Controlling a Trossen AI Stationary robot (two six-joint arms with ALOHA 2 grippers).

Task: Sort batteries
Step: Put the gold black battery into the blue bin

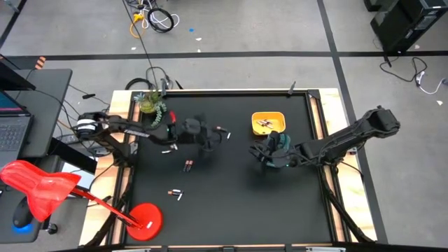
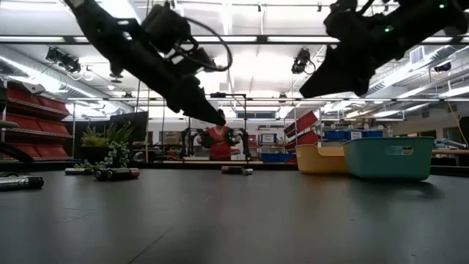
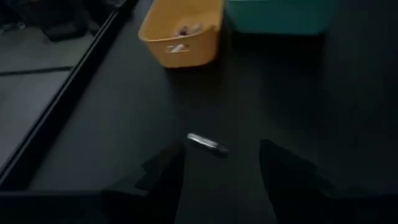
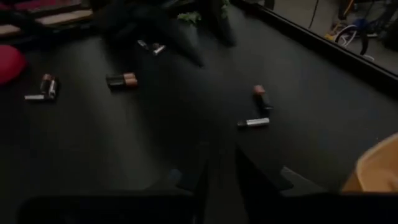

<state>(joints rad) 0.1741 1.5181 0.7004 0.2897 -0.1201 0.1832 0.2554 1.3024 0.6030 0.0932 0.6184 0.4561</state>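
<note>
While the left end effector (image 3: 217,171) hangs above the black bench (image 1: 231,203) with its two fingers spread wide and nothing between them, a pale silver battery (image 3: 208,144) lies on the bench just ahead of the fingertips, askew to the line between them. The step in hand appears to be the pickup of this battery. To do it well, the wrist should turn until the fingers straddle the cylinder across its thin width, then descend so that the pads meet its sides near mid-length; a grip near one end would likely let it pivot or roll away. The yellow tray (image 3: 181,32), already holding a few batteries, and the teal tray (image 3: 280,15) stand side by side farther along the bench, the yellow one nearer the line of travel. The right end effector (image 4: 221,168) hovers close to these trays with its fingers only slightly parted and empty, whether opening or closing cannot be told. Other batteries remain loose: a dark, copper-ended one (image 4: 261,98) just beside a silver one (image 4: 253,122), a copper-ended pair (image 4: 122,79), and others close together toward the red lamp base (image 1: 143,220).
</note>
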